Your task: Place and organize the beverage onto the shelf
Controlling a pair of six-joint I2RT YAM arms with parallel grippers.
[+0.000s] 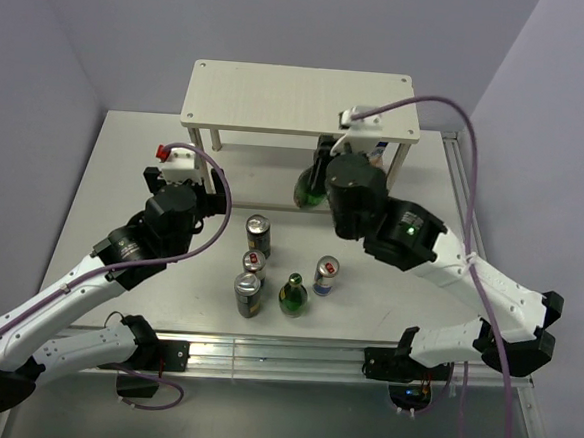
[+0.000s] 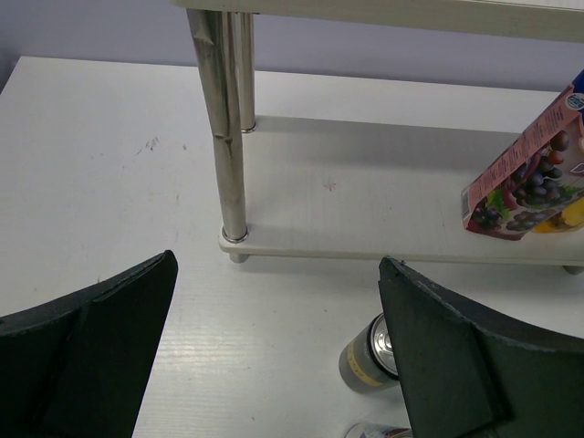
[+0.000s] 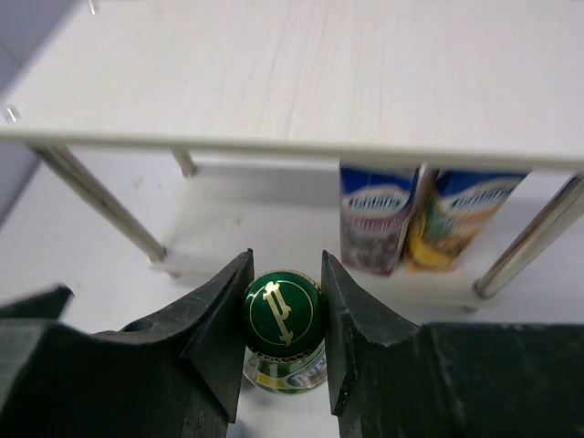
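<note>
Right wrist: right gripper [image 3: 285, 274] clamped on cap of green glass bottle [image 3: 282, 312]; tilt risks clipping cream wooden shelf [image 3: 274, 82]; left gripper [image 2: 278, 265] apart.

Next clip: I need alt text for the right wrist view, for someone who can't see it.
The right pincer is shut on the cap of a green bottle, seen from above, just in front of the shelf. Behind it, two juice cartons stand side by side on the shelf's lower board, under the pale top board.
</note>
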